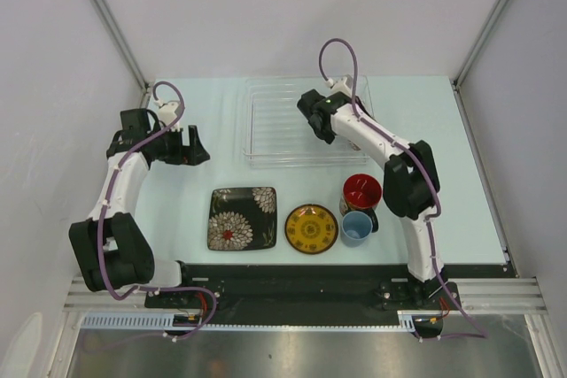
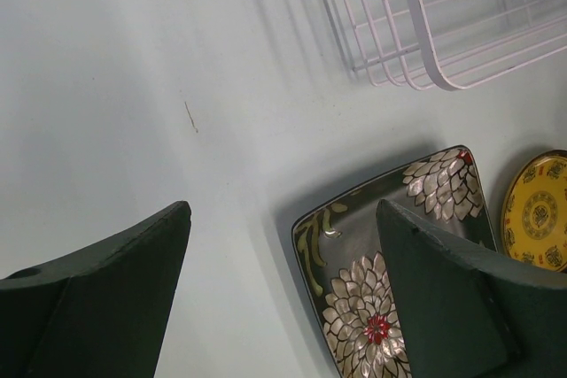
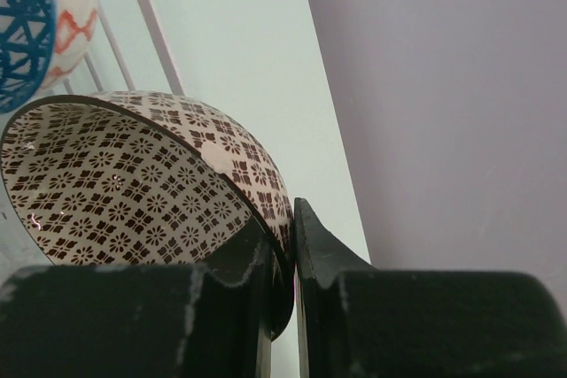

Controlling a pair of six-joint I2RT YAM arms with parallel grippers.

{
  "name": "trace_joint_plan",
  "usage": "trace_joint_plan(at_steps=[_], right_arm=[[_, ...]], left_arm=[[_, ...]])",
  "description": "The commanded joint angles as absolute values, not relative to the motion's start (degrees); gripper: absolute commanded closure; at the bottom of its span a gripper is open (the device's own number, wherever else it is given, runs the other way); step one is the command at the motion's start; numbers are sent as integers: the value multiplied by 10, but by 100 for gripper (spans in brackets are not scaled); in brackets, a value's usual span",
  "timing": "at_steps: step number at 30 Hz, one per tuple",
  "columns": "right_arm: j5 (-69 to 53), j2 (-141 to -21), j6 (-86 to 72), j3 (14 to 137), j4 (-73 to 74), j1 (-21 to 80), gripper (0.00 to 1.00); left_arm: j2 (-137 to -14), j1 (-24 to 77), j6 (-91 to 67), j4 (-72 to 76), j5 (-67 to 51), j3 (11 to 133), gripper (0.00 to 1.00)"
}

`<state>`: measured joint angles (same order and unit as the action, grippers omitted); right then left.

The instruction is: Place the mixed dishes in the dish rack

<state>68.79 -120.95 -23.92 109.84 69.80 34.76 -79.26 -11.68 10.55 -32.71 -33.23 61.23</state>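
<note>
Pale surface (image 1: 177, 192). Clear rack (image 1: 266, 121) at far middle. Near row, left to right: square plate (image 1: 242, 218), yellow plate (image 1: 311, 228), blue cup (image 1: 356, 227), red cup (image 1: 361, 191) just behind it.

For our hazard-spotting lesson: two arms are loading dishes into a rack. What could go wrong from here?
1. The right gripper pinches only the rim of the tilted small white bowl with brown pattern; the bowl could slip out.
2. The blue mosaic bowl sits close beside it, by the wires of the clear dish rack; lowering may knock the two bowls together.
</note>
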Motion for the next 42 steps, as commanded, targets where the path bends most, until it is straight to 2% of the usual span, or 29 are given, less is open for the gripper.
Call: trace_joint_plan(at_steps=[1, 6, 18, 19, 20, 22, 23, 25, 26, 29, 34, 38, 41, 42], right_arm=[[719, -1249, -258, 1140, 698, 345, 100], [717, -1300, -277, 1168, 716, 339, 100], [687, -1315, -272, 1153, 708, 339, 100], [678, -1313, -270, 1152, 708, 339, 95], [674, -1311, -267, 1151, 705, 339, 83], [666, -1305, -265, 1145, 702, 338, 69], [665, -1303, -265, 1144, 701, 339, 58], [664, -1296, -265, 1142, 701, 339, 49], [662, -1292, -265, 1141, 702, 339, 40], [650, -1273, -265, 1141, 703, 342, 30], [630, -1221, -266, 1143, 721, 366, 20], [615, -1142, -302, 1162, 773, 383, 18], [521, -1070, -274, 1130, 731, 409, 19], [420, -1004, -257, 1080, 701, 418, 19]], left_arm=[[-790, -122, 108, -329, -341, 622, 9], [-784, -122, 117, -337, -338, 624, 9], [-777, -122, 118, -343, -341, 627, 9], [-775, -122, 118, -343, -339, 627, 9], [-776, -122, 119, -343, -340, 628, 9], [-775, -122, 120, -344, -339, 627, 9], [-775, -122, 119, -343, -339, 626, 9], [-775, -122, 118, -342, -340, 624, 9], [-774, -122, 117, -341, -341, 623, 9], [-773, -122, 117, -339, -341, 621, 9], [-770, -122, 116, -340, -342, 621, 9], [-772, -123, 126, -348, -342, 626, 9], [-773, -122, 157, -373, -333, 631, 9], [-770, -122, 170, -380, -330, 629, 9]])
